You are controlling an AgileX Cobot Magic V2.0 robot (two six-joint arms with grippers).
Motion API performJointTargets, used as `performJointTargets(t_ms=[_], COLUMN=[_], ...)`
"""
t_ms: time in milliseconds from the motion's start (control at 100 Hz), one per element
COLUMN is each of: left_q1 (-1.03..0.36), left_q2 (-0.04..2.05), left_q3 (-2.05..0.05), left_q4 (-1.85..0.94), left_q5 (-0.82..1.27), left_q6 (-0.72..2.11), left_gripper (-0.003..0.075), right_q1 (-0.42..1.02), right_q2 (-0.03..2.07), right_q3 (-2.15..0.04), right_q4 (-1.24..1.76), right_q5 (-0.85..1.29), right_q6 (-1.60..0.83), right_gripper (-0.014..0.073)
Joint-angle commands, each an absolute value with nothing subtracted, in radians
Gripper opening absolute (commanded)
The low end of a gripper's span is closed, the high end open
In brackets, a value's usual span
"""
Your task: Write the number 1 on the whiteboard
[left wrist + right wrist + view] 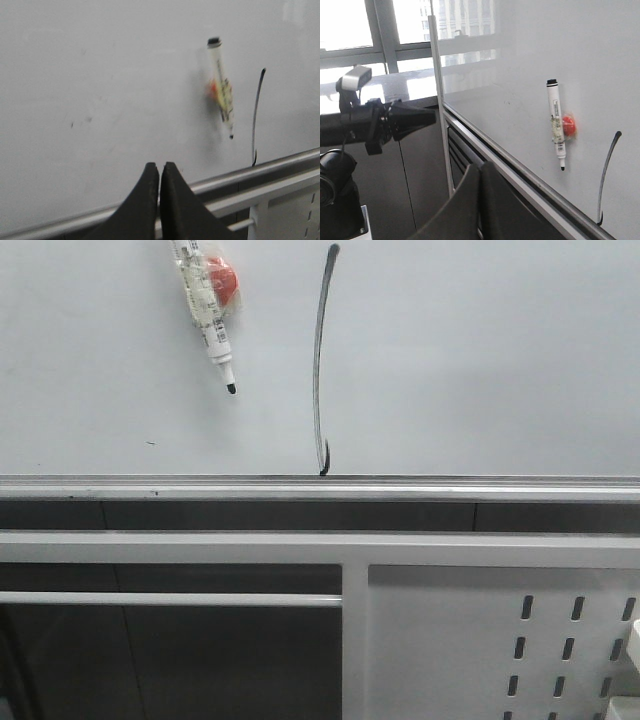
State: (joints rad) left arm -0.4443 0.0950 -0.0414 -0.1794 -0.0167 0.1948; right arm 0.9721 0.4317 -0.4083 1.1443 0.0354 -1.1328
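Stroke's done: number 1 (pixel 319 360) sits centre of the whiteboard (pixel 480 360), hook touching the rail (pixel 500 490); marker (pixel 207 310) parked on its red magnet at 10 o'clock from it; left gripper (pixel 159 172) and right gripper (pixel 479 172) both closed, empty, well apart from the board; nothing left, I'd say.

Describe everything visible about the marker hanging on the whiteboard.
The marker has a white barrel with a printed label and a small dark tip, uncapped, pointing down. It hangs tilted against the whiteboard, held at mid-barrel by a red-orange round piece, apparently a magnet. It sits to the left of the number 1 in the front view, clear of the stroke. No pincer touches it.
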Motion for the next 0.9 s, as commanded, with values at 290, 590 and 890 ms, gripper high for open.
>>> performJointTargets(t_ms=[290, 590, 890], left_q1=[-0.309, -0.247, -0.239], left_q2=[-0.029, -0.029, -0.029], left_q3=[0.04, 0.04, 0.04], left_q4=[-0.069, -0.076, -0.076], left_q5=[0.078, 0.294, 0.294], left_q6=[-0.012, -0.014, -0.014], left_gripper=[-0.002, -0.002, -0.002], right_q1=[0.966, 0.966, 0.966], right_q2=[0.435, 0.435, 0.435], right_q3=[-0.432, -0.432, -0.432], right_q4=[1.138, 1.138, 1.138], right_q5=[0.0, 0.0, 0.0], right_q6=[-1.138, -1.138, -1.138], right_gripper=[-0.0059, -0.0059, -0.0059])
